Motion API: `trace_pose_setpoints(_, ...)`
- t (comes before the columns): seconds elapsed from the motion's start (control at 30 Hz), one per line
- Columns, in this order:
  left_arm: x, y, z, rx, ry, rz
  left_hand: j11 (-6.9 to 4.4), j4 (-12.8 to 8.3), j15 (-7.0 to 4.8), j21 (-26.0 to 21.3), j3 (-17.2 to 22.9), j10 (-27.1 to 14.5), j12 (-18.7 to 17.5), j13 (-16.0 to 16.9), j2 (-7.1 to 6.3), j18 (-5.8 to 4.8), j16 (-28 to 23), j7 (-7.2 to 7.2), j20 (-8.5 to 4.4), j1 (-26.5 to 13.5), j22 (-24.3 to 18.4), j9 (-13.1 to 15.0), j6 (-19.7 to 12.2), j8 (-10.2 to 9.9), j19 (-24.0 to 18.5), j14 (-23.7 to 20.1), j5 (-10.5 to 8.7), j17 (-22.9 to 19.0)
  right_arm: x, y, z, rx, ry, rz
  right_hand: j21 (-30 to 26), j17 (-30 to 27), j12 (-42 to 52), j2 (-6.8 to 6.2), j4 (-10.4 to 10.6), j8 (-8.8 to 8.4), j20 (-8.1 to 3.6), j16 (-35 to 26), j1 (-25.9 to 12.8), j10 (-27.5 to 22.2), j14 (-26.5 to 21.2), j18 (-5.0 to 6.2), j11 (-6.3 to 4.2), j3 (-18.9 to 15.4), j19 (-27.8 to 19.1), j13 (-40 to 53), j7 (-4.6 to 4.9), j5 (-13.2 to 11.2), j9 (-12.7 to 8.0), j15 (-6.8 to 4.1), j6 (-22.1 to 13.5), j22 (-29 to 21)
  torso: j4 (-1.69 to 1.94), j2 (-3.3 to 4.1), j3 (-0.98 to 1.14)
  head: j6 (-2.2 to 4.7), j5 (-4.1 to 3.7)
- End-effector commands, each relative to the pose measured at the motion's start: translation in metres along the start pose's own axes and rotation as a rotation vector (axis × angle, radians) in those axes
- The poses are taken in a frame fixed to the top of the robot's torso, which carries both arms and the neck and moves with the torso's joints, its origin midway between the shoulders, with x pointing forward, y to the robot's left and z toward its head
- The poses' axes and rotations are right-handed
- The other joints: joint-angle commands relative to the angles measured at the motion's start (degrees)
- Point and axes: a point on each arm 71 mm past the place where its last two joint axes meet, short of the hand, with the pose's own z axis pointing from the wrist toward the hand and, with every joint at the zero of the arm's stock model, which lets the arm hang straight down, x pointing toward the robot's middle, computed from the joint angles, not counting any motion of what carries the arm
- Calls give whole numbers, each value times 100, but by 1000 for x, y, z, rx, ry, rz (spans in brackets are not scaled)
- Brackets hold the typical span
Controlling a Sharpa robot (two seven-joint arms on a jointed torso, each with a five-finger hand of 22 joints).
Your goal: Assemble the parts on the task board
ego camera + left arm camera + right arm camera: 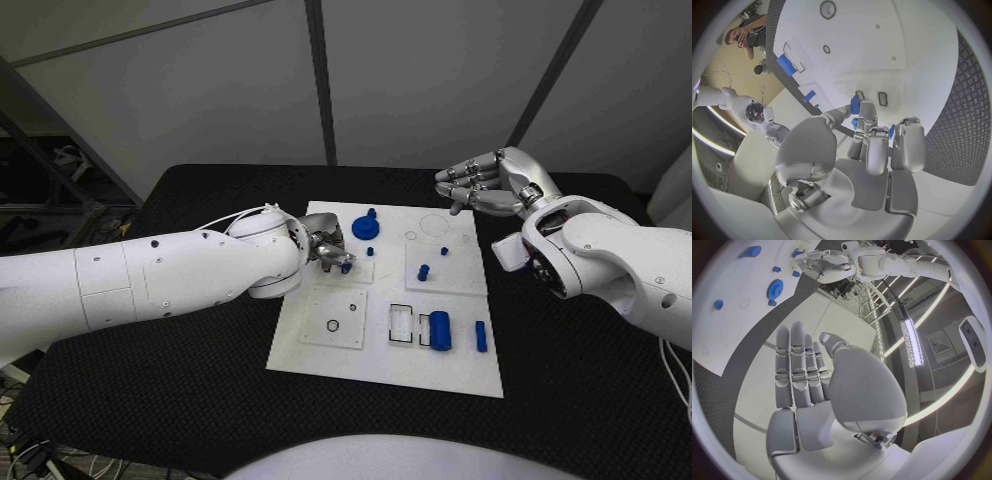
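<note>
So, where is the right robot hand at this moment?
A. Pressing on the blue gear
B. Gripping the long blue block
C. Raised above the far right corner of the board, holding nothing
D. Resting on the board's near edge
C: the right robot hand hangs beyond the task board at its far right corner, its fingers empty.

A robotics lab or test room. A black-covered table stands before pale grey wall panels split by dark seams. A white task board lies at the tabletop's middle. In the right wrist view, long strip lights and a square vent sit in a white ceiling. Loose cables lie on the floor beyond the tabletop's near left corner.
</note>
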Motion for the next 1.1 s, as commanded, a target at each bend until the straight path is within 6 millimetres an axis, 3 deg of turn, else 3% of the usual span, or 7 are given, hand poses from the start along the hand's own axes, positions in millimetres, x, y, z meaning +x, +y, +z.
trace_pose_setpoints(0.03,1,0,0,-5,21,42,-220,-883,-50,18,920,233,-19,-10,-12,-41,10,-35,-21,32,244,7,-14,35,26,515,19,1200,1,1,0,-5,10,-6,-35,-9,-34,-4,9,-28,24,-36,-51,-26,29,64,12,-14,33,-8,-5,30,-5,0,-27,-7,1,-2,2,-6,-1)
trace_pose_setpoints(0.77,2,4,-2,-12,47,65,-220,-882,-50,15,927,233,-15,-8,-15,-40,9,-34,-21,33,240,15,-21,42,22,515,21,1200,2,1,1,-1,15,-16,-60,-25,-25,7,13,-16,26,-66,-54,-22,46,67,6,-5,45,-30,-13,103,0,-3,-22,-25,0,-2,2,-28,22)
trace_pose_setpoints(1.1,3,4,-2,-13,58,60,-230,-840,-52,29,915,287,83,85,-79,-47,11,-50,-23,-42,269,84,-35,122,42,516,49,1204,2,1,1,0,18,-16,-66,-29,-24,7,12,-15,26,-74,-53,-21,51,68,6,-2,49,-36,-13,129,2,-4,-21,-28,1,0,7,-43,21)
